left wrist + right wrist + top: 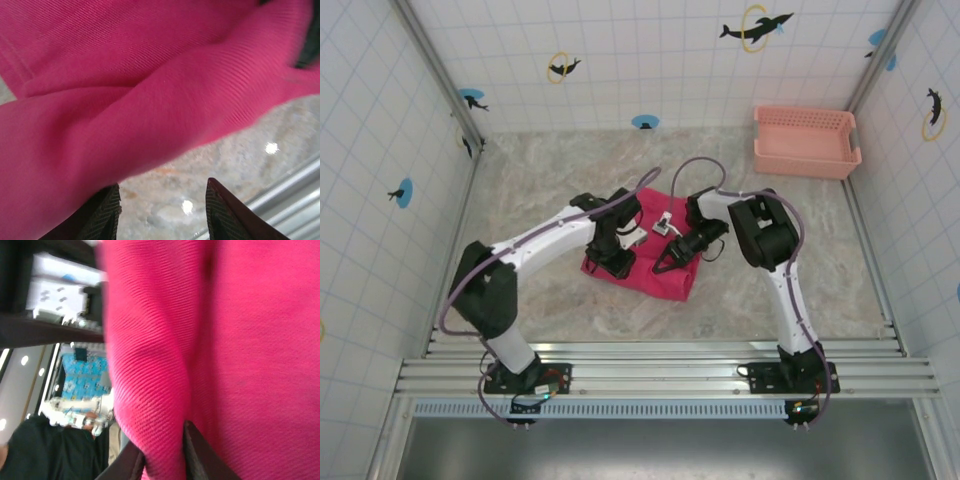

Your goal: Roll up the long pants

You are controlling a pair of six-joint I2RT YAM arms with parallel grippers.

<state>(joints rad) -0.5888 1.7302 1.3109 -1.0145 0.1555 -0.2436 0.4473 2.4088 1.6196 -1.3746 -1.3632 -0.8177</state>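
While my right gripper (pixel 163 447) pinches a fold of the long pants (pixel 665 283), bunched at the middle of the table (pixel 790 290), my left gripper (pixel 162 202) gapes empty; I judge a one-sided pull could skew the bundle or drag it loose.

Top view: the left arm (pixel 535 245) elbows out and reaches right toward mid-frame, while the right arm (pixel 785 290) folds back left. The left gripper (pixel 162 186) has its jaws apart, seemingly empty. The right gripper (pixel 164 442) pinches a fold of the long pants (pixel 250 340).
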